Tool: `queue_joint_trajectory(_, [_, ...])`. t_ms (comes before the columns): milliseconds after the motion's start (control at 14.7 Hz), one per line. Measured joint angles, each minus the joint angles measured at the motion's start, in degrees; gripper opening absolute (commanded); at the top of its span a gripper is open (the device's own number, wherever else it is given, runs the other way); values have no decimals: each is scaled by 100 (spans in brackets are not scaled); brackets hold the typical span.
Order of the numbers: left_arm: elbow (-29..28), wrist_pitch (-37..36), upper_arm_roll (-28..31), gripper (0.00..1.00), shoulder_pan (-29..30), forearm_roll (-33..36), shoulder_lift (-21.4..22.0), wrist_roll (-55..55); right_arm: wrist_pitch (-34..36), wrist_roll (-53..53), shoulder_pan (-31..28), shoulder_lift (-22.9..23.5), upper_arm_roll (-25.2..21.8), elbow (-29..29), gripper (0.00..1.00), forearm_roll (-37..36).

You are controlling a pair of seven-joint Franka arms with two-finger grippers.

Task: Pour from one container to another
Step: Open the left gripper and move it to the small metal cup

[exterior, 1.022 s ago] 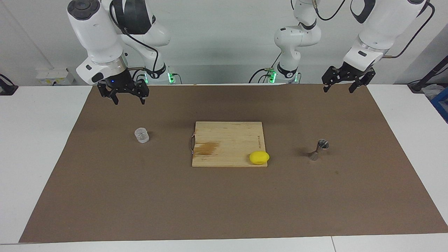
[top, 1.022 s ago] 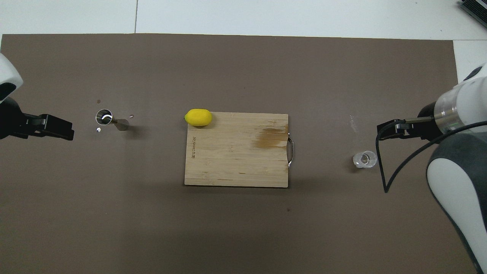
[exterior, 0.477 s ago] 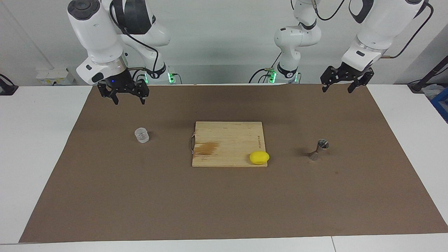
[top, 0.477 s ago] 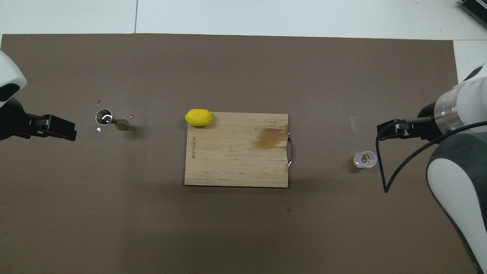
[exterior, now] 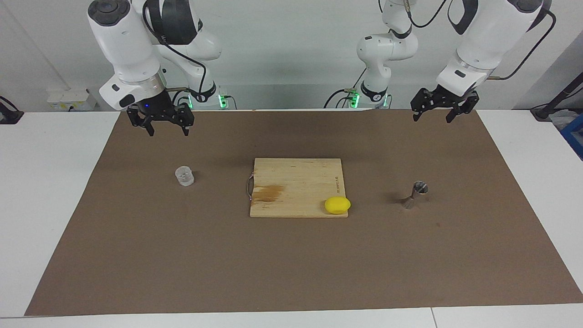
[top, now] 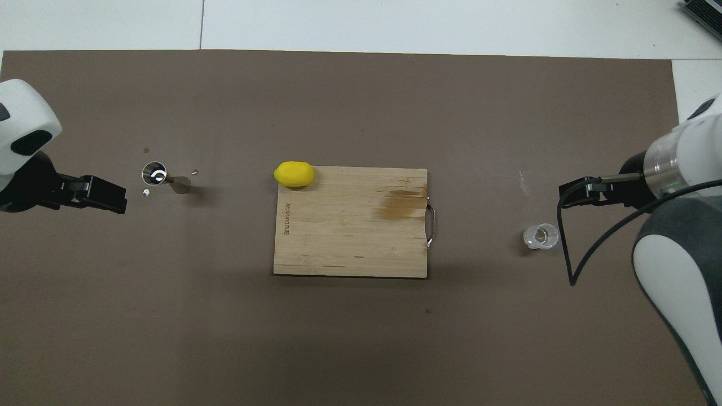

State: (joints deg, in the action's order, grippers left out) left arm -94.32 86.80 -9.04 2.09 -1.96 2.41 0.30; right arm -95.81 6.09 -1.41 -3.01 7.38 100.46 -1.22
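The small clear glass cup (exterior: 184,176) (top: 540,236) sits on the brown mat toward the right arm's end of the table. My right gripper (exterior: 167,132) (top: 575,189) hangs open above the mat close to the cup, holding nothing. The shiny steel jigger (exterior: 415,195) (top: 164,178) sits on the mat toward the left arm's end. My left gripper (exterior: 432,118) (top: 104,194) is open and empty, up in the air over the left arm's end of the mat, apart from the jigger.
A wooden cutting board (exterior: 296,182) (top: 350,237) with a metal handle lies in the middle of the mat. A yellow lemon (exterior: 337,205) (top: 294,173) rests on its corner toward the jigger. The brown mat (exterior: 291,264) covers most of the white table.
My left gripper has drifted a little toward the middle of the table, closer to the jigger. The right arm, cup, jigger, board and lemon have not moved.
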Motion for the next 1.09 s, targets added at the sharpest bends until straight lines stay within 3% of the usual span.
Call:
queue_joint_trajectory(204, [-188, 33, 35, 100, 223, -512, -41, -298, 0, 0, 0, 0, 0, 0, 100, 0])
queue_joint_trajectory(545, [-314, 270, 94, 100, 632, -1633, -551, -2104, 0, 0, 0, 0, 0, 0, 100, 0])
queue_joint_trajectory(817, [-606, 874, 205, 100, 838, -2617, -904, -3612, 0, 0, 0, 0, 0, 0, 100, 0])
queue_joint_trajectory(1090, [-1125, 1709, 515, 100, 890, -3703, -924, -4870, 0, 0, 0, 0, 0, 0, 100, 0])
